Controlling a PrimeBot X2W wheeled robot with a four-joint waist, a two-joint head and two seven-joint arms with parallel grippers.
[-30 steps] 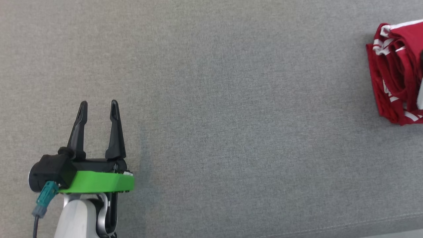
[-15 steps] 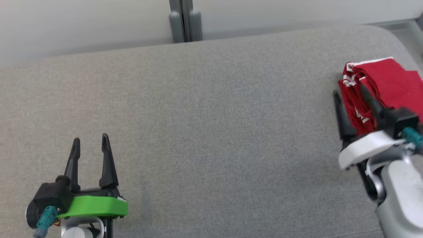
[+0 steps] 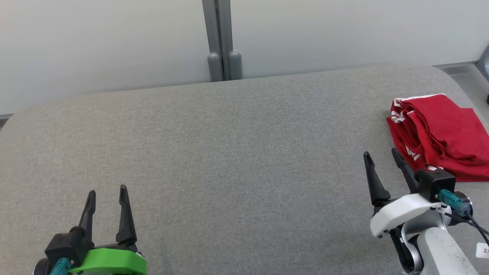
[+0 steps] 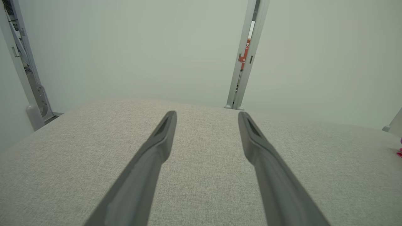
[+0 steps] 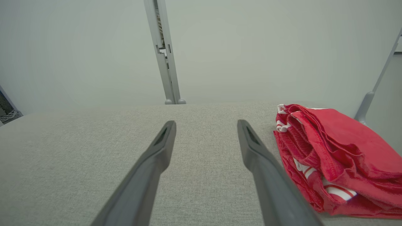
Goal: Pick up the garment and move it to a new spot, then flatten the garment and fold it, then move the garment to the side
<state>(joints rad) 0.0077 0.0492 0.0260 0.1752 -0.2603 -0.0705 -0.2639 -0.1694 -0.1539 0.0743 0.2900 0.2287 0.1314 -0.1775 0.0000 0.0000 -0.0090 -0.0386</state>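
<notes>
Head view takes in a broad grey upholstered surface (image 3: 229,152) that runs across nearly the whole frame, with pale wall panels (image 3: 95,46) along the top and a grey post (image 3: 221,42) joining them at top centre. At the right edge of the frame, a little above the middle, lies the red garment (image 3: 439,130). It is folded into a loose stack with white stripes showing along its left side, and it sits near the surface's rounded corner.

From where I stand it looks light and limp, a thin cloth that would sag and fall open if lifted by one layer only. A pinch through the whole stack at the striped left side, or at the lower left corner, seems the safest hold.

The right gripper (image 3: 381,152) is at the lower right, just beside that lower left corner. Whether its nearer finger brushes the cloth I cannot tell. Its fingers stand wide apart and empty, pointing up the frame and leaning slightly left. The left gripper (image 3: 107,190) is at the lower left, well apart from the garment, fingers likewise spread with nothing between them, pointing up the frame over bare upholstery.
</notes>
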